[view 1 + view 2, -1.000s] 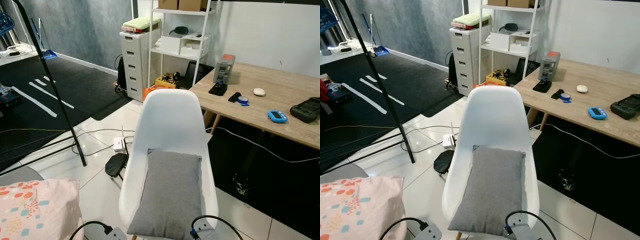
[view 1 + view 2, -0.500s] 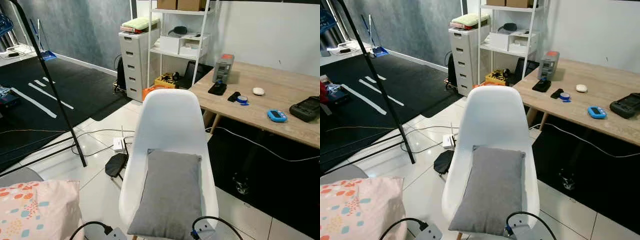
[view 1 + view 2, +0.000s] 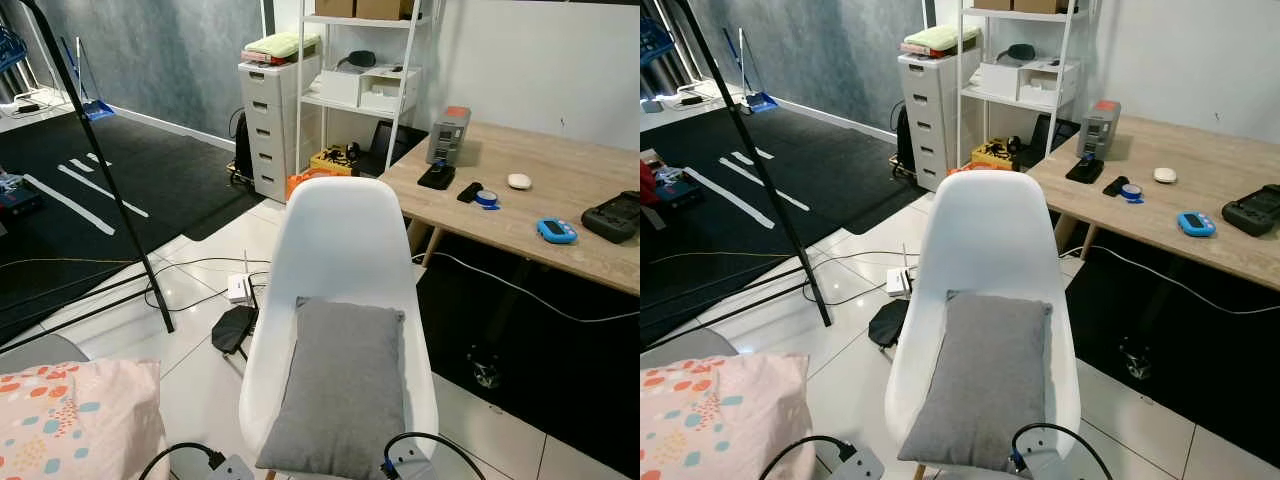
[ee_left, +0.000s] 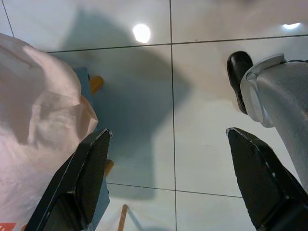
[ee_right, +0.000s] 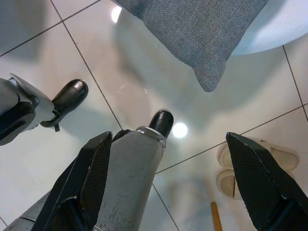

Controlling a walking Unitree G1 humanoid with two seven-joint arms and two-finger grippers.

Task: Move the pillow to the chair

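Item 1, near left: pale pink patterned cushion with orange and teal spots (image 3: 70, 420), lying on a grey rounded surface at the near left edge. Not the piece on the chair; I judge it is likely the one to be moved.

Item 2, left gripper (image 4: 173, 183): hangs over the white tiled floor (image 4: 192, 96), its two black fingers spread wide, holding nothing. A pinkish-white fabric edge lies close beside one finger.

Item 3, centre: grey woven rectangular pillow (image 3: 340, 385), lying lengthwise on the seat of the white moulded plastic chair (image 3: 345, 235), its far end propped against the backrest. Its near corner overhangs the seat's front edge (image 5: 207, 82).

Item 4, right gripper (image 5: 171, 187): hangs above and beside that overhanging corner, fingers spread wide, empty.

Item 5, far right: light wooden table (image 3: 560, 190) carrying small devices, well apart from the chair.

Handling note: the pillow appears already placed, so the step in hand is likely turning to the pink cushion. Advisable to keep both grippers away from the overhanging corner, so that a finger does not catch it and drag the pillow off the seat.
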